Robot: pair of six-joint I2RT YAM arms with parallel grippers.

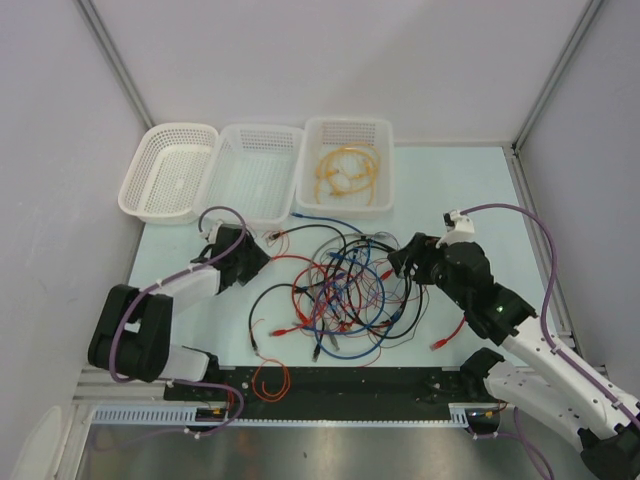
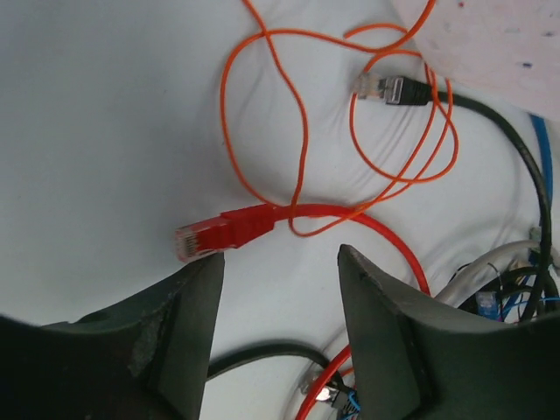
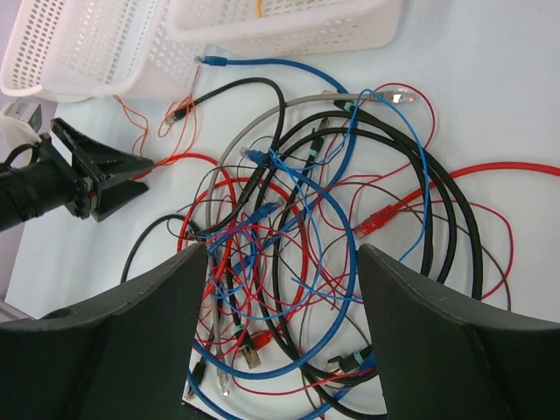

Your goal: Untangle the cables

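1. We see the cables [image 1: 340,285] tangled in a heap mid-frame on the desk [image 1: 470,200].
2. Our left gripper [image 2: 280,262] is spread, a red plug [image 2: 206,236] just beyond its fingertips.
3. Our right gripper [image 3: 280,258] is spread, facing the heap.
4. White baskets [image 1: 260,130] sit at upper left.

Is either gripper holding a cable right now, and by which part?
Neither. The left gripper is open by the red plug; the right gripper is open above the tangle of cables.
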